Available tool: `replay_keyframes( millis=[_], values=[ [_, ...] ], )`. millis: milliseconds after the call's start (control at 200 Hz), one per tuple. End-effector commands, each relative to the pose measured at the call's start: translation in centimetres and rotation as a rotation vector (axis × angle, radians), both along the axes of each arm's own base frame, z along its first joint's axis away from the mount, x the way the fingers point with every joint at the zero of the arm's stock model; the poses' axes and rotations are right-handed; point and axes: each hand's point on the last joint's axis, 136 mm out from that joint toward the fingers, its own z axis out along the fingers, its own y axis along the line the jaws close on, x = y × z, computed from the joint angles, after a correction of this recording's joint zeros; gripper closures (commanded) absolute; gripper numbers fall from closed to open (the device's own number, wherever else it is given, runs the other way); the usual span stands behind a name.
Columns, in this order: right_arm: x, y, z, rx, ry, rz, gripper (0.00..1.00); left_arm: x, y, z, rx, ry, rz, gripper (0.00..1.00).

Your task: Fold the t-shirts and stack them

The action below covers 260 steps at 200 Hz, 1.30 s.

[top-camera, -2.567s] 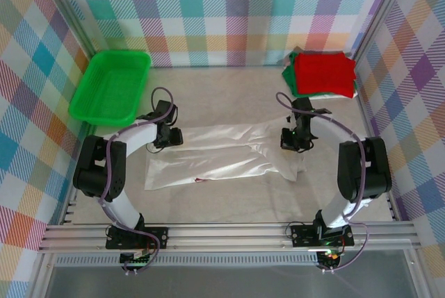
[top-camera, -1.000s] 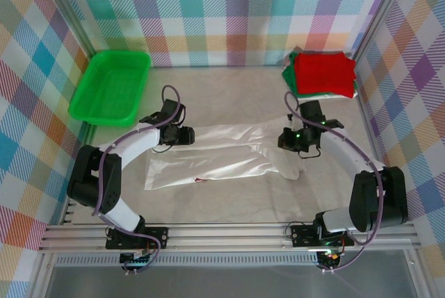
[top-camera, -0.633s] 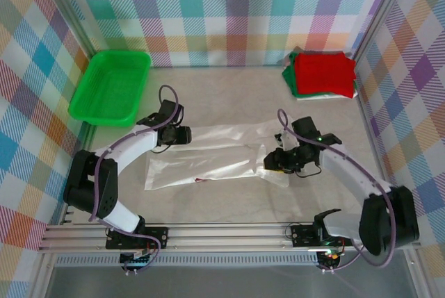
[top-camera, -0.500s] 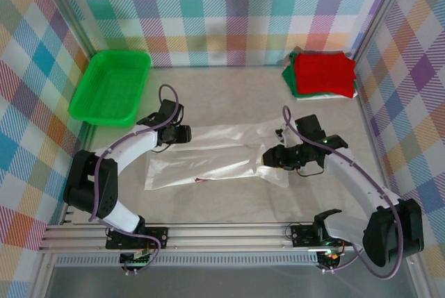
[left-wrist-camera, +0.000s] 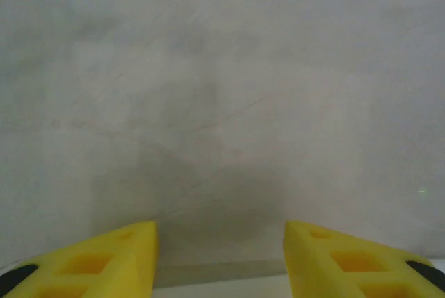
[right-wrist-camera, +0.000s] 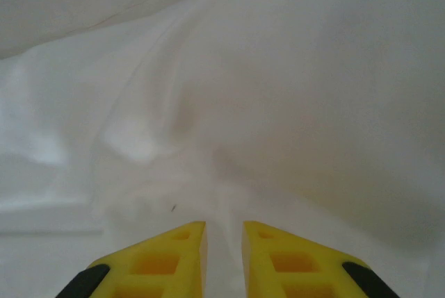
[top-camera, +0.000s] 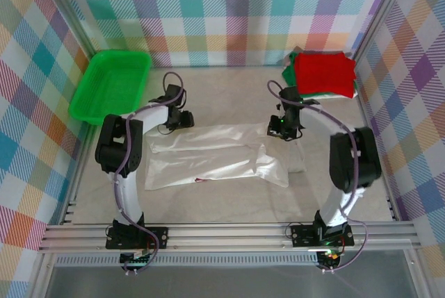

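The white t-shirt (top-camera: 208,162) lies folded into a long band across the middle of the table, with a speck of red print at its near edge. My left gripper (top-camera: 184,119) hovers at the band's far left corner; in the left wrist view it (left-wrist-camera: 219,230) is open over bare table, with a strip of white cloth (left-wrist-camera: 215,287) just below its fingers. My right gripper (top-camera: 281,130) is at the far right corner, and in the right wrist view it (right-wrist-camera: 224,227) is still closing above the white cloth (right-wrist-camera: 278,103). The folded red t-shirt (top-camera: 325,72) tops a green one (top-camera: 289,76) at the back right.
A green plastic tray (top-camera: 111,86) stands at the back left. Checked walls close in the table on three sides, and a metal rail (top-camera: 229,235) runs along the near edge. The bare tabletop (top-camera: 229,93) lies between tray and stack.
The right gripper swung out over the shirt's near right part, then came back to the far right corner and is now closing. The shirt's right end now lies more bunched up. The left gripper edged farther back.
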Motion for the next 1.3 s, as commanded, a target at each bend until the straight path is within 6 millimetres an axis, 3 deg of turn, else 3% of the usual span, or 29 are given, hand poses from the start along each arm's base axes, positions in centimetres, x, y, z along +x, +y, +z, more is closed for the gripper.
replay_keyframes(
  millis=[0, 190, 305, 470, 530, 605, 725, 800, 855, 945, 1115, 1295],
  values=[
    [1.8, 0.1, -1.7, -0.041, 0.011, -0.011, 0.8, -3.2, 1.1, -2.2, -0.032, 0.136, 0.052, 0.49],
    [5.9, 1.9, -5.0, -0.014, 0.006, 0.008, 0.82, -9.4, 2.7, -3.2, -0.003, 0.25, 0.095, 0.49],
    [10.2, 5.0, -5.3, 0.099, -0.035, 0.044, 0.82, -13.4, 3.3, -2.5, -0.013, 0.304, 0.127, 0.49],
    [17.1, 12.2, -2.4, 0.368, -0.135, 0.146, 0.81, -18.4, 2.8, -0.9, -0.083, 0.349, 0.161, 0.53],
    [19.2, 14.2, -0.4, 0.41, -0.172, 0.186, 0.8, -19.7, 2.4, -0.1, -0.114, 0.339, 0.171, 0.54],
    [21.4, 15.6, 3.8, 0.436, -0.261, 0.224, 0.78, -20.2, 2.0, 1.6, -0.142, 0.307, 0.176, 0.54],
    [22.7, 15.0, 9.5, 0.414, -0.392, 0.216, 0.73, -18.8, 1.7, 4.9, -0.164, 0.189, 0.16, 0.53],
    [22.0, 14.5, 11.7, 0.389, -0.425, 0.221, 0.7, -16.9, 1.5, 6.3, -0.167, 0.111, 0.136, 0.53],
    [20.9, 13.7, 12.2, 0.355, -0.416, 0.216, 0.69, -15.2, 1.2, 6.8, -0.162, 0.066, 0.118, 0.53],
    [18.9, 11.7, 11.5, 0.264, -0.371, 0.162, 0.69, -12.1, 0.2, 7.0, -0.168, 0.031, 0.08, 0.54],
    [15.6, 8.6, 7.5, 0.157, -0.269, 0.055, 0.78, -6.3, -1.2, 6.7, -0.145, -0.034, 0.033, 0.55],
    [14.0, 7.8, 4.0, 0.109, -0.184, 0.017, 0.81, -3.2, -1.8, 4.5, -0.12, -0.018, 0.015, 0.56]
  ],
)
